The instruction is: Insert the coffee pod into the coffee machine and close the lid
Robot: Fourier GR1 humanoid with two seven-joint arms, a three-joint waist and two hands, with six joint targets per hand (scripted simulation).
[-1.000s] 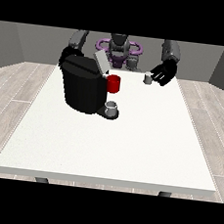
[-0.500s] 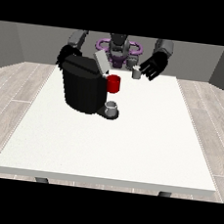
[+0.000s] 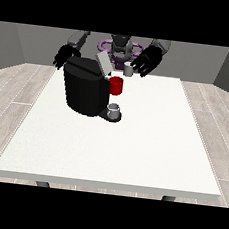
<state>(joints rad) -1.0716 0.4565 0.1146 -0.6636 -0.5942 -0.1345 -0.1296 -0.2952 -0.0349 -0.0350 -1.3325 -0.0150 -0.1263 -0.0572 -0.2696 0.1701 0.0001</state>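
My white table carries the black coffee machine, its grey lid tilted open and a red holder at its front. A grey cup stands on its base; what it contains I cannot tell. My hand at the view's right pinches the small grey coffee pod to the right of the machine. My hand at the view's left hangs behind the machine, fingers indistinct.

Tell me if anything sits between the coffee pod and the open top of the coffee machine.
Nothing visible blocks it. The coffee pod is at the fingers of the hand at the view's right, just right of the raised lid. The coffee machine has its lid tilted up, with only open space between pod and opening.
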